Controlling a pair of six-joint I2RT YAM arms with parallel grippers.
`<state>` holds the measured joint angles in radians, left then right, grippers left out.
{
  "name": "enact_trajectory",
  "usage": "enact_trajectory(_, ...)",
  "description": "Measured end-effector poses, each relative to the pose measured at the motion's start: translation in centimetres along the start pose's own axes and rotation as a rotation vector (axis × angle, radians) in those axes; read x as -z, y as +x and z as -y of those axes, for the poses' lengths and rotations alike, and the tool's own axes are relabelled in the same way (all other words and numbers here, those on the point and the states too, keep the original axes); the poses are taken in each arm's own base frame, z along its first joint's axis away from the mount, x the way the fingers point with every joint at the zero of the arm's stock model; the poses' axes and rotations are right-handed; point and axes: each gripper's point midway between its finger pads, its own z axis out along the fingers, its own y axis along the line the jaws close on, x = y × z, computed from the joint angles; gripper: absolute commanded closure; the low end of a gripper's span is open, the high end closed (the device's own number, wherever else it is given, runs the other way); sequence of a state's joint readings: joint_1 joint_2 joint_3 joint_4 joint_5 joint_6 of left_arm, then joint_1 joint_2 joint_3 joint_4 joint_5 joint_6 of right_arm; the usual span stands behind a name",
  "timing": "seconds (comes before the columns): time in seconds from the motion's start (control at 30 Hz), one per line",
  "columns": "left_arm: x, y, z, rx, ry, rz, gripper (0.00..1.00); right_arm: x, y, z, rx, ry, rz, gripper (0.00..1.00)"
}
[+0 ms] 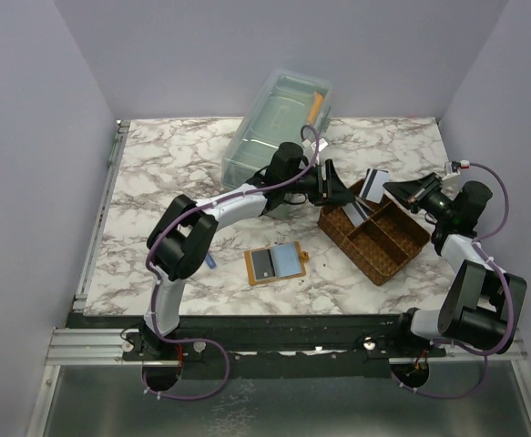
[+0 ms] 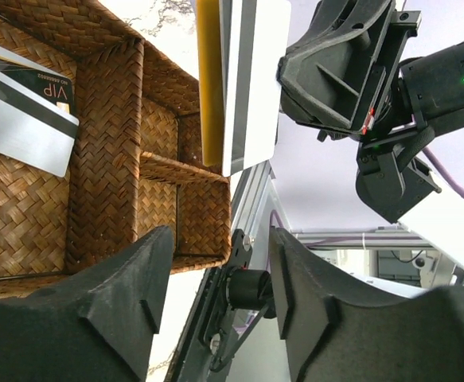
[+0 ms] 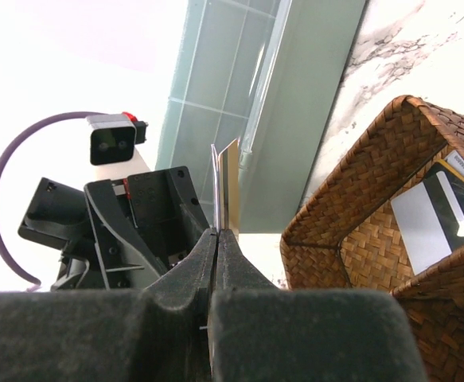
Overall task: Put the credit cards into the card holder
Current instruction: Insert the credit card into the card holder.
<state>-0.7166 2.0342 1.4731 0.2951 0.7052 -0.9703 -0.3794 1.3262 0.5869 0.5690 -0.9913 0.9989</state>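
Right end effector (image 3: 216, 235) is clamped shut on a couple of cards (image 3: 230, 179), one yellowish and one white, held on edge above the far end of the tray (image 1: 385, 259). Left end effector (image 2: 222, 235) sits right by them with its fingers apart and nothing in it. Other cards (image 2: 25, 119) lie in a tray compartment. Card holder (image 1: 276, 264) is lying open on the table (image 1: 156, 173), left of the tray.

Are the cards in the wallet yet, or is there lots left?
Nothing looks done: the wallet lies open, untouched. In hand: the right fingers pinch cards by the basket. Left: those, plus more cards lying in the basket.
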Motion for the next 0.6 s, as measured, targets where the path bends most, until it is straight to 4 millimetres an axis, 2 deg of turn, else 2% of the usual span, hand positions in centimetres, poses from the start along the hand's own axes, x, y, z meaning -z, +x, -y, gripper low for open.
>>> enact_trajectory(0.07,0.0,-0.1,0.0,0.005,0.001,0.003,0.52,0.1,-0.2,-0.2,-0.014,-0.005,0.007,1.0)
enact_trajectory(0.3,-0.7,-0.7,0.5,0.017,0.018,0.012,0.5,0.3,-0.2,-0.5,-0.073,-0.022,0.015,1.0)
enact_trajectory(0.47,-1.1,-1.1,0.6,0.016,0.024,0.02,0.57,0.4,-0.3,-1.1,-0.092,-0.042,0.016,1.0)
enact_trajectory(0.6,-1.2,-1.3,0.6,0.012,0.022,0.028,0.57,0.4,-0.5,-1.6,-0.109,-0.055,0.02,1.0)
